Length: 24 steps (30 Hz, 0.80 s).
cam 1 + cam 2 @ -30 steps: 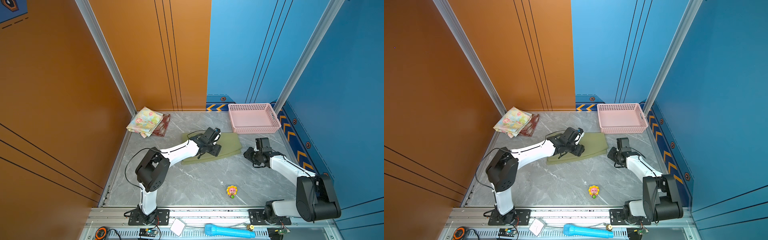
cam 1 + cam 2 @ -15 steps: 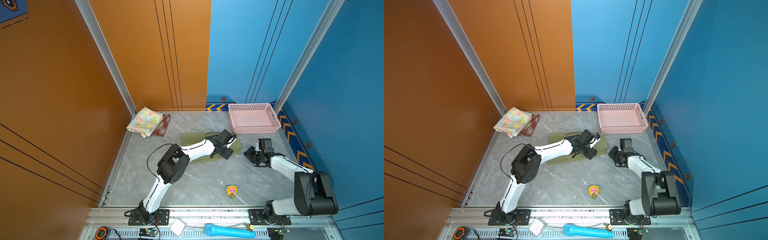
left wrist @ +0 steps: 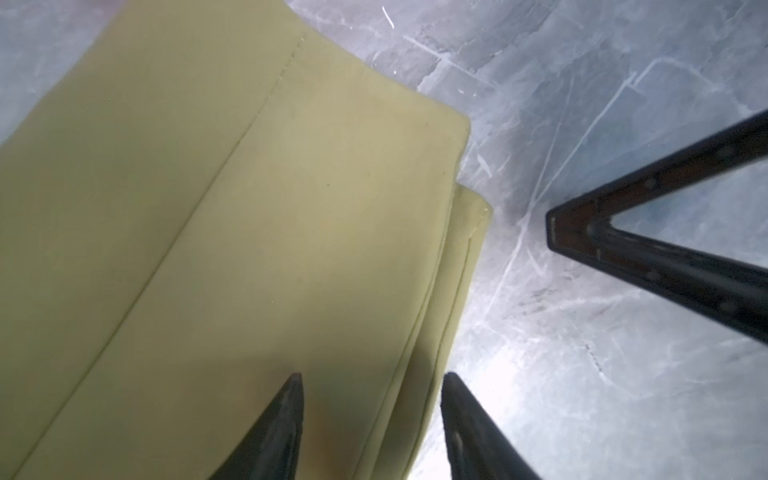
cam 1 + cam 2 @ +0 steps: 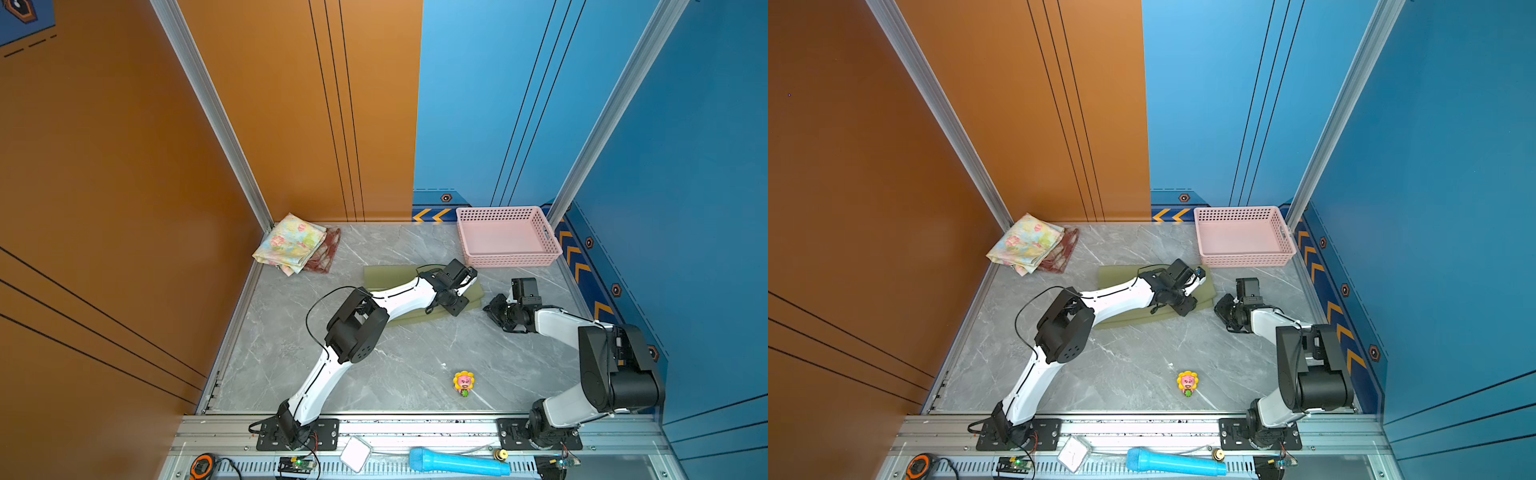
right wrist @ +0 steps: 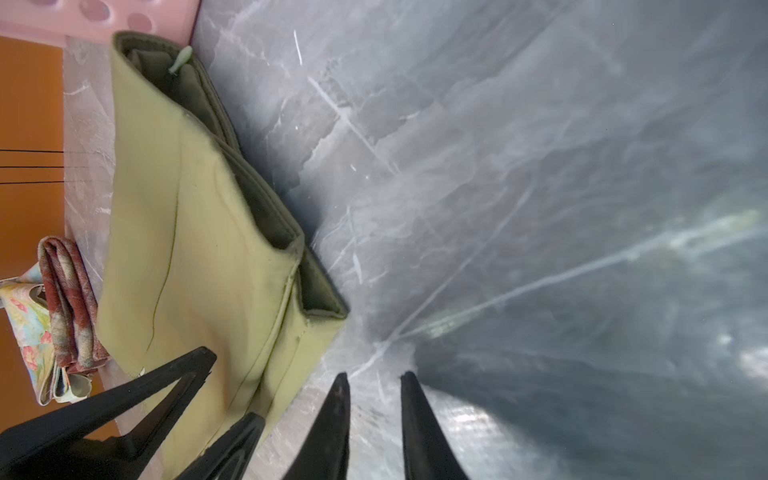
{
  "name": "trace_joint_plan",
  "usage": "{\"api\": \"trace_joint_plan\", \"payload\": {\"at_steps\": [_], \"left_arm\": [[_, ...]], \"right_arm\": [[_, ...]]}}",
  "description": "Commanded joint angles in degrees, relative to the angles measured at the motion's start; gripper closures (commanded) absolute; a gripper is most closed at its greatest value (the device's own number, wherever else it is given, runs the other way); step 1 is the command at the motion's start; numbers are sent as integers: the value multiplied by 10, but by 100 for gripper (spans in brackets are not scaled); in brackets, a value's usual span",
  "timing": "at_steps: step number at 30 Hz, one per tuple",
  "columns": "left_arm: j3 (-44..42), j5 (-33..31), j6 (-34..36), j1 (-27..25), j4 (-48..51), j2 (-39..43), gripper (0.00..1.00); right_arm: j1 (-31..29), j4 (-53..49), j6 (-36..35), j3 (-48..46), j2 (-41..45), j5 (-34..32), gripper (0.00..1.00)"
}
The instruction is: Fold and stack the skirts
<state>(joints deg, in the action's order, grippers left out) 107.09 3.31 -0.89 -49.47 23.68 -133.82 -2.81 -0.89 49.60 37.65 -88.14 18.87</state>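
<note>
Grey marble surface (image 4: pixel 415 357) carries everything. Now the left arm (image 4: pixel 399 295) has swung along the green skirt (image 4: pixel 386 276) to its end nearest the basket (image 4: pixel 511 262). The left jaws, half open and narrowing, sit over the folded edge, gripping nothing: likely another fold. The right jaws, barely parted and empty, wait beside that end. The floral skirt (image 4: pixel 291 243) lies on the plaid skirt (image 4: pixel 328 249), well apart from the basket. No legible writing.

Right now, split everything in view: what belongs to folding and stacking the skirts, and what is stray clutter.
Job: olive skirt, floral skirt, plaid skirt.
Lying about: pink basket, sunflower toy, blue microphone.
</note>
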Motion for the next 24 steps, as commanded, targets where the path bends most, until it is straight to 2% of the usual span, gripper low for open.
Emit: {"api": "trace_joint_plan", "payload": {"at_steps": [1, 10, 19, 22, 24], "left_arm": [[21, 8, -4, -2, 15, -19, 48], [25, 8, -9, -3, 16, -24, 67], [24, 10, -14, -4, 16, -23, 72], [25, 10, -14, -4, 18, -23, 76], [28, 8, -13, -4, 22, -23, 77]], "right_arm": [[-8, 20, 16, 6, -16, 9, 76], [-20, 52, 41, 9, -41, -1, 76], [-26, 58, 41, 23, -64, -7, 69], [-25, 59, 39, 25, -73, -11, 71], [-25, 63, 38, 26, -77, -11, 75]]}}
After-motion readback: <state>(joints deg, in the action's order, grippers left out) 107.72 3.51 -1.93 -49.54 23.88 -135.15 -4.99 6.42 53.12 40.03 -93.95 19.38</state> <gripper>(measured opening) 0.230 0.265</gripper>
